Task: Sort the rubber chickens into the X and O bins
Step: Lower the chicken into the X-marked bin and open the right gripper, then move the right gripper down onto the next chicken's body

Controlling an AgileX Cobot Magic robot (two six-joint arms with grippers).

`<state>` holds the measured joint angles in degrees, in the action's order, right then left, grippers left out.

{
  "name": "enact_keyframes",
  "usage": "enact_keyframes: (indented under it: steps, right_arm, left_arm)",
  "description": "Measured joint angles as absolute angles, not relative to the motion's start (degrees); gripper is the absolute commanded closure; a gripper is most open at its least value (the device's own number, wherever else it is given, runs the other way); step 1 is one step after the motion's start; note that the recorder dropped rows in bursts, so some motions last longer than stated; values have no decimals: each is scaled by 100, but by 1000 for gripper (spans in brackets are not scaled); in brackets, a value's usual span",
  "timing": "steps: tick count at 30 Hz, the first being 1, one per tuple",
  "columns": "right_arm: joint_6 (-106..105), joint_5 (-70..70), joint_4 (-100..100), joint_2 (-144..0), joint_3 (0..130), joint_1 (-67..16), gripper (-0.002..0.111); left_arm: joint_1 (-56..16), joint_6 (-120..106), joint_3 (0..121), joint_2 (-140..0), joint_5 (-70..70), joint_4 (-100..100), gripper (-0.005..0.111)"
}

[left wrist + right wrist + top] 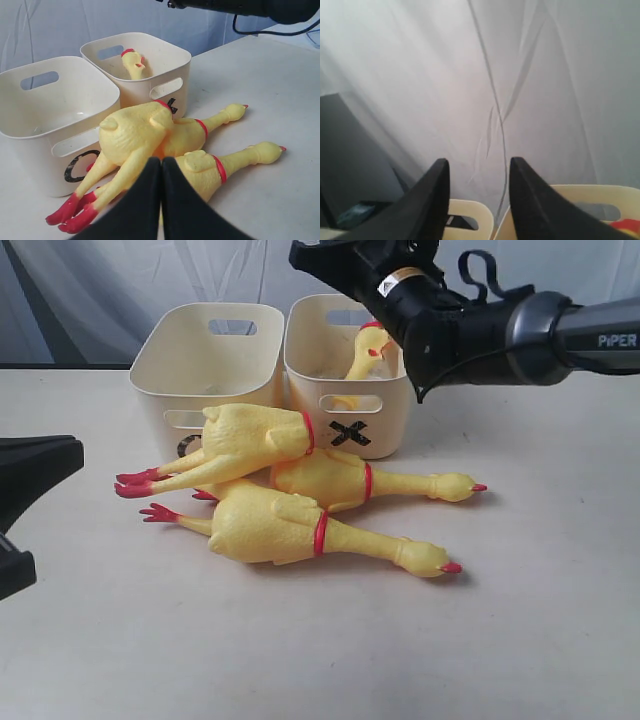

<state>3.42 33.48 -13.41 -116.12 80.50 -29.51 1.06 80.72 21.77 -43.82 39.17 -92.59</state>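
Presently, at far left, your left gripper (161,162) hangs well above the table (540,620), its two black fingers pressed together with nothing between them, aimed at the pile of chickens. Behind the pile stands the O bin (190,390), cream plastic with its black O partly covered; you can see nothing lying in it from the left wrist view.

Three large rubber chickens lie on the table in front of the two bins. The top chicken (250,440) rests on the other two, red feet pointing left, its red-banded neck end up against the front of the X bin (390,410). The middle chicken (340,480) lies under it, head and red beak tip pointing right. The front chicken (270,525) lies nearest the camera, touching the middle one, head also to the right.

The X bin stands just beside the O bin, on its right. The smaller chicken (365,355) is inside it, head up against the far wall.

Above that bin your right gripper (477,162) is raised, fingers spread and holding nothing, facing the pale curtain (520,75).
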Motion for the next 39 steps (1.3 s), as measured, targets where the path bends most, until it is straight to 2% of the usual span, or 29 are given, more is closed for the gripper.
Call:
enact_keyframes:
  steps: [6, 12, 21, 25, 32, 36, 37, 39]
  right_arm:
    - [342, 2209, -373, -11097, 8050, -2951, 78]
    - [328, 837, 0, -10569, 8050, -2951, 109]
    - [265, -1444, 283, -10122, 8050, -2951, 109]
    - [-379, -2289, 283, -9976, 8038, -3097, 109]
    - [-2744, -2977, -45, -9983, 8038, -4176, 109]
    - [-3263, -2977, -45, -10185, 8038, -4398, 76]
    - [-3306, -2977, -45, -10238, 8038, -4422, 58]
    - [-3370, -2921, -45, -10355, 8038, -4475, 39]
  left_arm:
    - [106, 8072, 2177, -4382, 3945, -9259, 106]
    - [106, 8072, 2177, -4382, 3945, -9263, 106]
    - [106, 8072, 2177, -4382, 3949, -9353, 106]
    - [106, 8072, 2177, -4382, 3949, -9353, 106]
    - [106, 8072, 2179, -4382, 3949, -9353, 106]
    - [106, 8072, 2179, -4382, 3949, -9353, 106]
    - [106, 8072, 2179, -4382, 3949, -9353, 106]
    - [106, 8072, 2179, -4382, 3958, -9353, 106]
